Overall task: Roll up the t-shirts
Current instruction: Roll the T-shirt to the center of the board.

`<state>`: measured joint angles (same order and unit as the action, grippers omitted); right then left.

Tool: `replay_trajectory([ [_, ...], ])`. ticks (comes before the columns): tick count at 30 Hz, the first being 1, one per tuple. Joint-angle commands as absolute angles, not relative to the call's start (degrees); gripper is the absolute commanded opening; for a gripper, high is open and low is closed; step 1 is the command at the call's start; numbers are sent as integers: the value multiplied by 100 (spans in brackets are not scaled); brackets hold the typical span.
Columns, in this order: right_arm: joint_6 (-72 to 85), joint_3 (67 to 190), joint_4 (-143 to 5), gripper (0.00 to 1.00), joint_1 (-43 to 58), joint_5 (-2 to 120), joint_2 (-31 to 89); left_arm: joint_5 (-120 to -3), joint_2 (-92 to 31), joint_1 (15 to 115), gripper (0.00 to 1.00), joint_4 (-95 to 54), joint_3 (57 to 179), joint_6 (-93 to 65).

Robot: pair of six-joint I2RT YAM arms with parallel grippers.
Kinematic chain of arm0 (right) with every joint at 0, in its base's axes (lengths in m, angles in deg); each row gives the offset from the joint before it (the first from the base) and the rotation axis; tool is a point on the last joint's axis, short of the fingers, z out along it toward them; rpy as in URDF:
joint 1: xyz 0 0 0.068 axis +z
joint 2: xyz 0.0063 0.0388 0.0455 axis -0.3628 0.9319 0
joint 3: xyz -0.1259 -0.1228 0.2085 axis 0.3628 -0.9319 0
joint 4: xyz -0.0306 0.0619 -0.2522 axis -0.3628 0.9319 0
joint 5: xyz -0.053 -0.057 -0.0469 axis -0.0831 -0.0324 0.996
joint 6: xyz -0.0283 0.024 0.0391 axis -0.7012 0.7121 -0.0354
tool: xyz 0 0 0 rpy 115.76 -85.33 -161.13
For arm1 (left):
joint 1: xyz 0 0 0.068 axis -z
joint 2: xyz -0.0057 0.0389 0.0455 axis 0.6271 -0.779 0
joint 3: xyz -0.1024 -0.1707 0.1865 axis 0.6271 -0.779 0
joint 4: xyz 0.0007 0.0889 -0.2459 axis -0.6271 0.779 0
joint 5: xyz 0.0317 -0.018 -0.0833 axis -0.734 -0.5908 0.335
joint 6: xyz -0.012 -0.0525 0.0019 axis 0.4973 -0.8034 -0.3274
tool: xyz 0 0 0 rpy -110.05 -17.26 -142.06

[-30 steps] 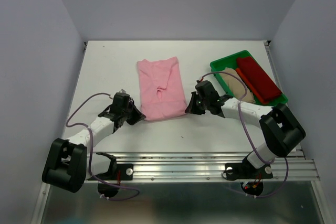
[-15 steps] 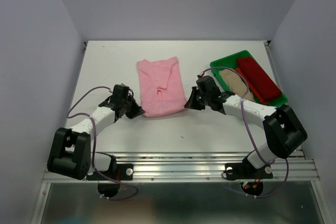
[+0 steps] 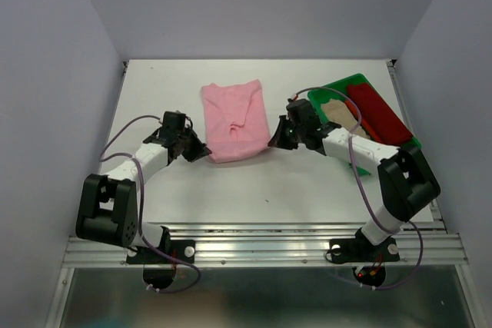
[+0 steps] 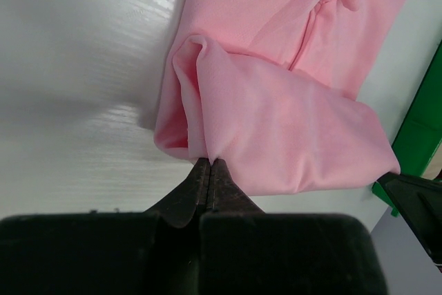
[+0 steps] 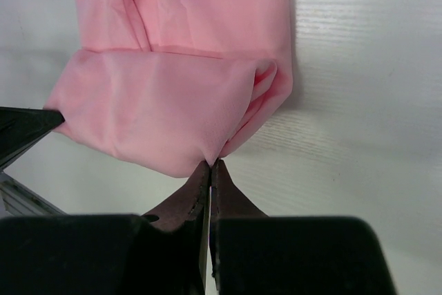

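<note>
Cloth is what must be managed here. In the top external view the pink t-shirt [image 3: 234, 117] is seen on the table [image 3: 307, 190], folded into a narrow strip, with its near end lifted and turned over toward the far side. The left gripper [image 3: 201, 153] is set at the near left corner of that turned end and the right gripper [image 3: 274, 140] at the near right corner. The dark red t-shirt [image 3: 377, 113] and the beige t-shirt [image 3: 338, 119] are seen lying in the green tray [image 3: 334, 86] to the right, touched by neither gripper. In the left wrist view the fingers [image 4: 199, 183] are pressed together, with a thin pinch of pink fabric caught at their tips, and the cloth beyond them is puffed into a soft, loose fold. In the right wrist view the fingers [image 5: 198, 191] are likewise pressed together on the opposite corner, and the turned end is shown as an open loop at the right. The shirt is judged to be light and limp, with no stiffness, so sagging between the two holds is to be expected. Both corners of the turned end are best held, through all layers, so that the roll is kept even and is not loosened.
</note>
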<state>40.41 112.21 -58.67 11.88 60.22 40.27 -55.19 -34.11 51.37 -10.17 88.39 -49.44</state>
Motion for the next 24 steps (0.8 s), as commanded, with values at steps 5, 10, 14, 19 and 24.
replay_trajectory([
  [5,3836,11862,-5910,3,993,5899,4275,-5359,-3687,5017,0,-930,9460,-4755],
  [10,3818,12108,-5910,3,932,5855,4503,-5245,-3871,4938,0,-930,9671,-4720],
  [14,3809,12336,-5919,2,879,5828,4652,-5113,-4091,4868,0,-895,9873,-4685],
  [19,3818,12591,-5919,3,826,5776,4863,-5069,-4275,4824,0,-904,10110,-4711],
  [24,3879,12838,-5919,2,721,5679,5144,-4867,-4574,4789,0,-939,10338,-4720],
])
